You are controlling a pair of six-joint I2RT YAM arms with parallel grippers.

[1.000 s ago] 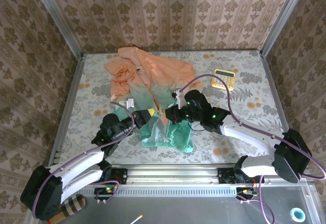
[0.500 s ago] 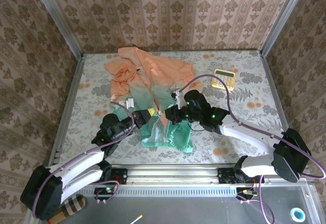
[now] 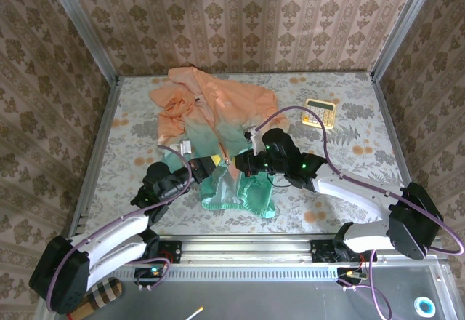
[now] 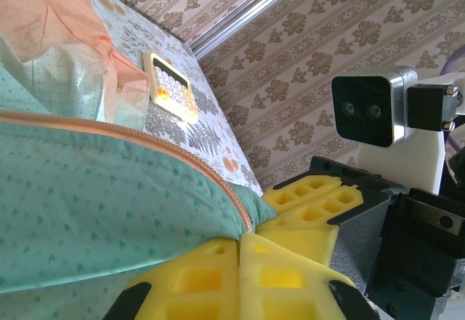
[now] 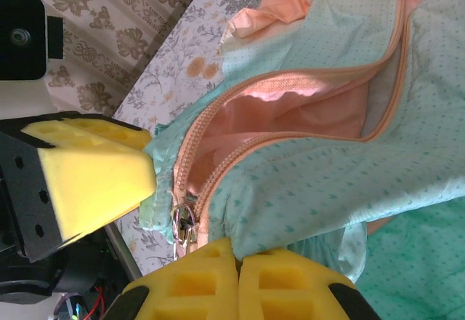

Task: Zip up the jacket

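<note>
**Your arms up close**

You see white link shells and black joint housings on your left arm (image 3: 120, 227) and right arm (image 3: 356, 188), a purple cable (image 3: 290, 108) looping along each. The left gripper (image 4: 240, 238) and right gripper (image 5: 236, 246) wear yellow pads (image 4: 192, 280) moulded with square pockets. A silver-edged camera (image 4: 367, 109) sits on a white bracket (image 4: 407, 161); green lights (image 3: 304, 166) dot the right wrist.

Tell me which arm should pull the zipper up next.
Right, probably: the zipper pull sits beside the shut right hand, while the left hand pinches the jacket hem as an anchor.
</note>
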